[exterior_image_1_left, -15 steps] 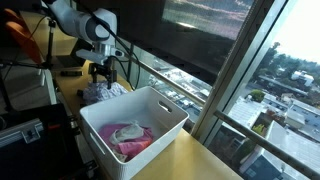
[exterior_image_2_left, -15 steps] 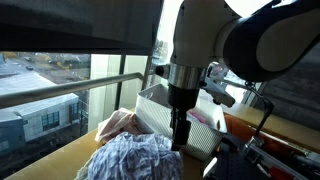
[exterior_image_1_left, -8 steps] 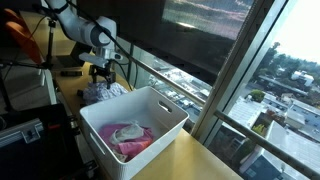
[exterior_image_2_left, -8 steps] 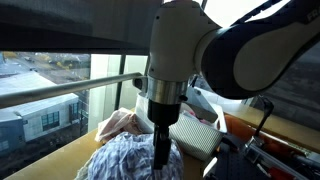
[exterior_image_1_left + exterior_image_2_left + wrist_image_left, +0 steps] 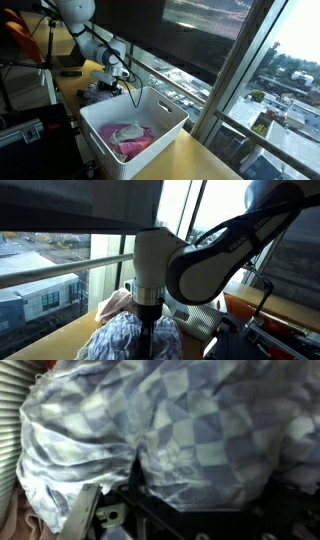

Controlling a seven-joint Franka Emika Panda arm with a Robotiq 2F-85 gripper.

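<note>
While my jaws stand spread right over the checked cloth [image 5: 122,340], which lies heaped on the table [image 5: 55,345] at the lower middle of an exterior view, I judge that depth matters most. The tips should sink into a thick fold near the heap's middle before they press together, so that they take a good bunch and not a thin edge. In the wrist view the checked cloth [image 5: 170,435] fills nearly the whole frame, and I cannot tell whether the tips touch it yet. I should stay clear of the basket [image 5: 176,110] just beside it.

By count: one checked cloth, one pale cloth [image 5: 116,302] touching it on the window side, one basket, and inside it one pink cloth with one whitish crumpled item on top.
</note>
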